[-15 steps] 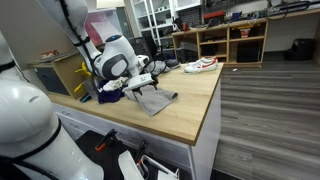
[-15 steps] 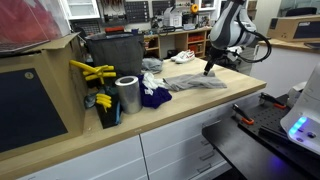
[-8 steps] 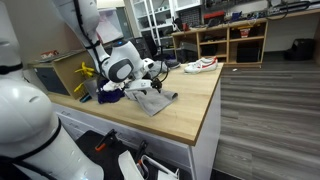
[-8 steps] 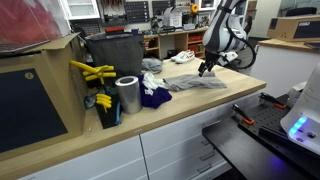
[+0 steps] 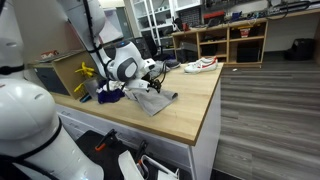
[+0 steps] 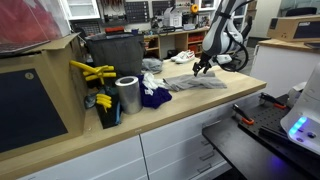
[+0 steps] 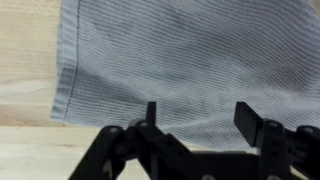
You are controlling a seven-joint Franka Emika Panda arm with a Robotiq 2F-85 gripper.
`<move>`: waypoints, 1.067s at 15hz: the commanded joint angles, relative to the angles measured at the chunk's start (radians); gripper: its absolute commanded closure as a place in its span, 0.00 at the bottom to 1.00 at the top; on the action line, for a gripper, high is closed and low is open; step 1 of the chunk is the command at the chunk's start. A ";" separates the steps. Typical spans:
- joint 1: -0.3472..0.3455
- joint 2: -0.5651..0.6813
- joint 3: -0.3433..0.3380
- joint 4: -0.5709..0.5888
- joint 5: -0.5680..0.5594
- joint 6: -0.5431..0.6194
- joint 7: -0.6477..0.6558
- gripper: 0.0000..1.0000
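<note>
A grey striped cloth (image 7: 170,55) lies flat on the wooden table; it also shows in both exterior views (image 5: 152,98) (image 6: 196,83). My gripper (image 7: 200,115) is open and empty, its two black fingers apart just above the cloth's near edge. In the exterior views the gripper (image 6: 203,66) (image 5: 150,80) hovers a little above the cloth, not touching it.
A white and red shoe (image 5: 201,65) lies at the far end of the table. A dark blue cloth (image 6: 153,97), a metal can (image 6: 127,95), a black bin (image 6: 112,52) and yellow tools (image 6: 92,72) stand near the cloth. The table edge (image 5: 208,115) drops to the floor.
The gripper has moved down and back a little over the cloth, towards the shoe end of the table. The cloth has not moved.
</note>
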 commanded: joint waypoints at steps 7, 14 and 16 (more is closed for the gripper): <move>0.041 0.056 -0.014 0.096 -0.038 0.005 0.154 0.95; 0.046 0.178 -0.042 0.201 -0.039 0.029 0.158 1.00; 0.047 0.224 -0.043 0.225 -0.038 0.042 0.159 1.00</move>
